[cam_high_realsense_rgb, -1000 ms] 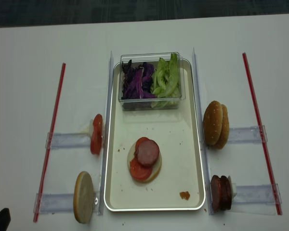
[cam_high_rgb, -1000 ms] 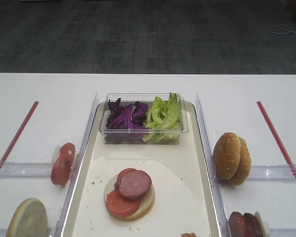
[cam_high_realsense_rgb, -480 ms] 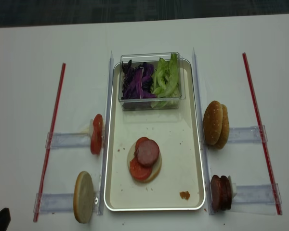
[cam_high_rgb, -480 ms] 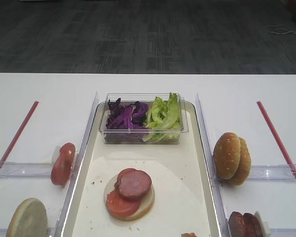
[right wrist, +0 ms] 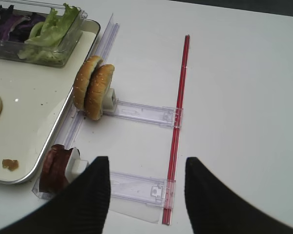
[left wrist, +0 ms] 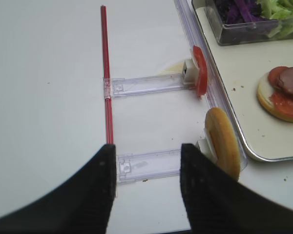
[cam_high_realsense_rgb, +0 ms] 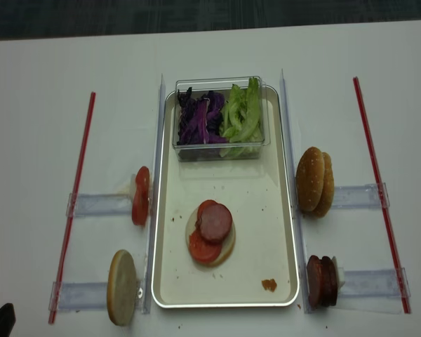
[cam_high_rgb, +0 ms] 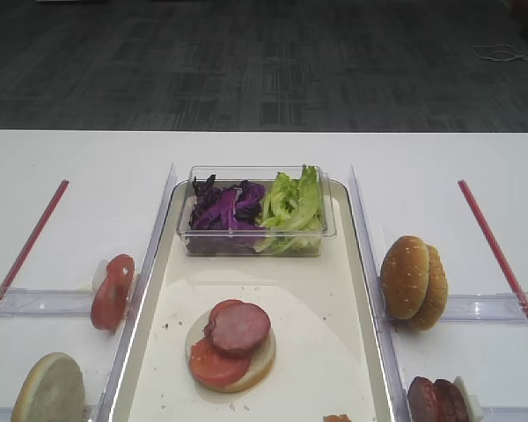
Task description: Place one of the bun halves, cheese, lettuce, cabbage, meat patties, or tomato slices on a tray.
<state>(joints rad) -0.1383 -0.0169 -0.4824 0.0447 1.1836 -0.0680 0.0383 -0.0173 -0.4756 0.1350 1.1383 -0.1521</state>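
Note:
On the cream tray (cam_high_rgb: 334,290) lies a pale bun half (cam_high_rgb: 257,362) with a tomato slice (cam_high_rgb: 213,362) and a meat patty (cam_high_rgb: 240,327) on top. A clear box at the tray's far end holds purple cabbage (cam_high_rgb: 224,207) and green lettuce (cam_high_rgb: 292,204). Sesame bun halves (right wrist: 93,87) and spare meat patties (right wrist: 56,168) stand on edge right of the tray. Tomato slices (left wrist: 200,70) and a pale bun half (left wrist: 223,144) stand to its left. No cheese is in view. My right gripper (right wrist: 146,163) and left gripper (left wrist: 145,148) hang open over the table with nothing between the fingers.
Clear plastic rails (cam_high_realsense_rgb: 351,281) hold the upright stacks on both sides. Red strips (cam_high_realsense_rgb: 375,182) run along the table's outer left and right. A small brown crumb (cam_high_realsense_rgb: 269,284) lies at the tray's near right corner.

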